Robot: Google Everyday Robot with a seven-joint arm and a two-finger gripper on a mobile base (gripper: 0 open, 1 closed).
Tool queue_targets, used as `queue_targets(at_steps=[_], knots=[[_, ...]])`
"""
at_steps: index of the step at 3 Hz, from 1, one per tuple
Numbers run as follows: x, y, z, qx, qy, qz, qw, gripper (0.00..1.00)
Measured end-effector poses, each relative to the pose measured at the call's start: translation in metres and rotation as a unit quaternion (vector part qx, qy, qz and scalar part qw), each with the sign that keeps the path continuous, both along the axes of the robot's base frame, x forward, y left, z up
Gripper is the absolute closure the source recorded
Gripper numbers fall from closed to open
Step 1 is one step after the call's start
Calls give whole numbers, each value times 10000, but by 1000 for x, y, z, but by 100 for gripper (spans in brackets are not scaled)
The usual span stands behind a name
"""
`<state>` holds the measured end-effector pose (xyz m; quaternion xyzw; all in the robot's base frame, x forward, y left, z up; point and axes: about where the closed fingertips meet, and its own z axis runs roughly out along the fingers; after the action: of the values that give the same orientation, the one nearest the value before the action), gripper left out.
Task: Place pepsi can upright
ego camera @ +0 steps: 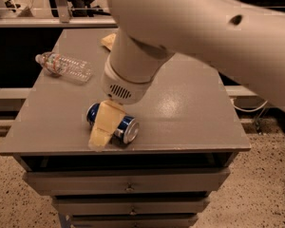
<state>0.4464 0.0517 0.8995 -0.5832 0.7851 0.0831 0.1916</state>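
Note:
The pepsi can (125, 128) is blue with a silver end. It lies on its side near the front edge of the grey table (194, 113), silver end facing front right. My gripper (103, 128) hangs from the big white arm and has come down right over the can's left half, hiding the can's middle. The rest of the can shows on either side of the gripper.
A clear plastic water bottle (64, 67) lies on its side at the table's left rear. A corner of a snack bag (109, 41) peeks out behind the arm at the back. Drawers (128, 182) sit under the tabletop. The table's front edge is just in front of the can.

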Motion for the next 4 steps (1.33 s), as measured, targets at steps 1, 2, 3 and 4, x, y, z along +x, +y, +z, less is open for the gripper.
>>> queue_targets(at_steps=[1, 2, 3, 4], knots=[[9, 24, -23, -28, 94, -94, 9999, 0], [18, 42, -40, -123, 203, -262, 9994, 0], [29, 46, -55, -262, 298, -519, 9979, 9], [40, 37, -64, -343, 293, -803, 9958, 27]])
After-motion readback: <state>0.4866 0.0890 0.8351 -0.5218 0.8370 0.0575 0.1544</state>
